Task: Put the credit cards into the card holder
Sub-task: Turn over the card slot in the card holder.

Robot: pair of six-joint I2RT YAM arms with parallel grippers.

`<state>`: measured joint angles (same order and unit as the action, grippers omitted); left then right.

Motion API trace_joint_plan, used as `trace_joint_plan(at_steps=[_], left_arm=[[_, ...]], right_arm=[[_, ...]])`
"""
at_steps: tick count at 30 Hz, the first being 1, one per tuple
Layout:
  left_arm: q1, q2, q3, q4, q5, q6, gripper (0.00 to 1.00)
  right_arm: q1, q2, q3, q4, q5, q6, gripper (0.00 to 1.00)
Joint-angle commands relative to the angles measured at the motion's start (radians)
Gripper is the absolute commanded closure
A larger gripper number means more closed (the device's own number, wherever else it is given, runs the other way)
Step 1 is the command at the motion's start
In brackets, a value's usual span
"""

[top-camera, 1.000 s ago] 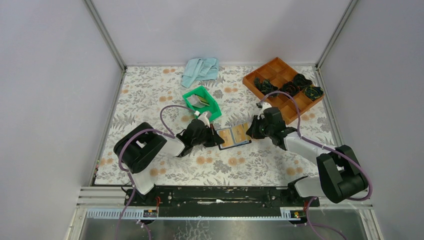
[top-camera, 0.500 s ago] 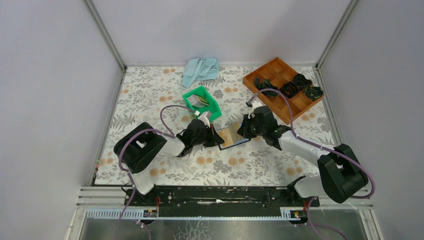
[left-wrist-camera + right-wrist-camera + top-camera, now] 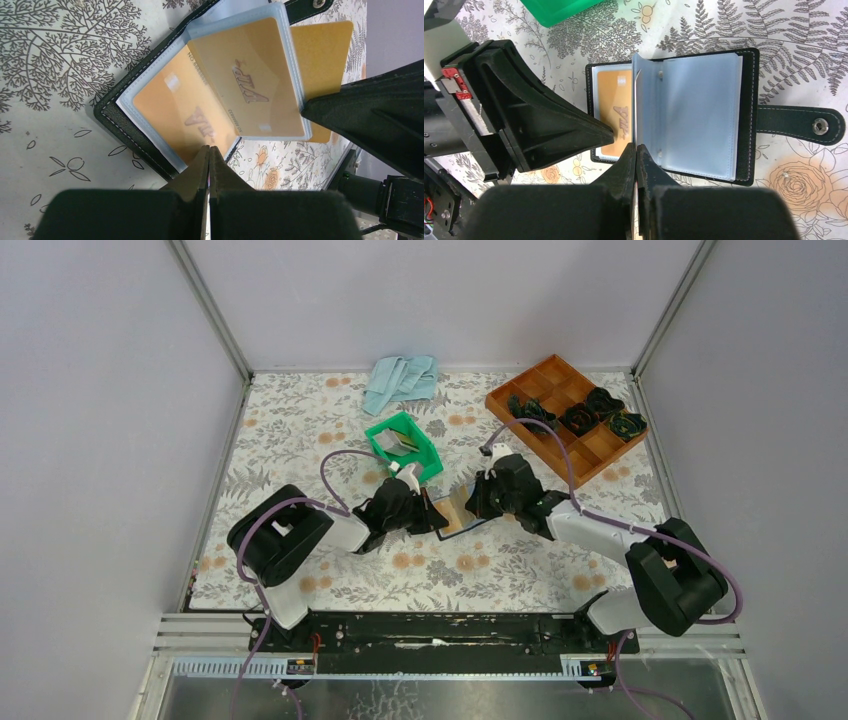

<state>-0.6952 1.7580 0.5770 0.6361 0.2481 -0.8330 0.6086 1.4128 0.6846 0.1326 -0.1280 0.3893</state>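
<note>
- Surface [image 3: 330,570]: layout was unchanged over the last second. The brown tray [image 3: 566,412] sat far right, the blue cloth [image 3: 400,380] at the far edge, and the green bin [image 3: 405,445] mid-left with what looked like more cards in it.
- Right arm [image 3: 600,535]: this was the only mover. It had swept left, bringing the right gripper [image 3: 636,149] from the holder's right edge to over its middle.
- Left arm [image 3: 300,535]: no motion. The left gripper [image 3: 209,156] had its fingers pressed together, the tip resting on the holder's left edge, apparently pinning it down.
- Card holder [image 3: 452,515]: it lay open at mid-surface between the two grippers, just near of the green bin. A second ago it showed two flat gold faces; now its right half was covered from above.
- Clear sleeve leaf [image 3: 280,60]: it now stood raised off the spine, mid-turn, with a gold card [image 3: 247,80] inside it. Leaves to its right [image 3: 699,110] looked empty.
- Right gripper state: fingers closed tight at the raised leaf's edge. A further gold card [image 3: 320,50] ran behind the leaf to these fingers; I could not tell whether it was pinched or merely alongside.
- Another card [image 3: 614,112] was seated in the leftmost sleeve.
- Judgement: two cards were stowed, and the page turn exposed a fresh pocket for the next one.
</note>
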Motion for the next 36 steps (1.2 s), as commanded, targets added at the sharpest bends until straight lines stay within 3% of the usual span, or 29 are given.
trace_joint_plan(at_steps=[1, 16, 28, 36], left_arm=[[-0.007, -0.009, 0.011, -0.036, -0.028, 0.034, 1.0], [-0.007, -0.011, -0.003, -0.031, -0.034, 0.03, 1.0], [-0.008, -0.193, -0.019, -0.237, -0.177, 0.082, 0.98], [-0.015, -0.257, -0.015, -0.292, -0.209, 0.094, 0.98]], right_arm=[[0.038, 0.001, 0.05, 0.007, 0.027, 0.012, 1.0], [0.105, -0.01, 0.09, -0.036, 0.089, 0.007, 1.0], [0.104, 0.064, 0.064, 0.018, 0.086, 0.014, 1.0], [0.104, 0.077, 0.068, 0.024, 0.085, 0.015, 1.0]])
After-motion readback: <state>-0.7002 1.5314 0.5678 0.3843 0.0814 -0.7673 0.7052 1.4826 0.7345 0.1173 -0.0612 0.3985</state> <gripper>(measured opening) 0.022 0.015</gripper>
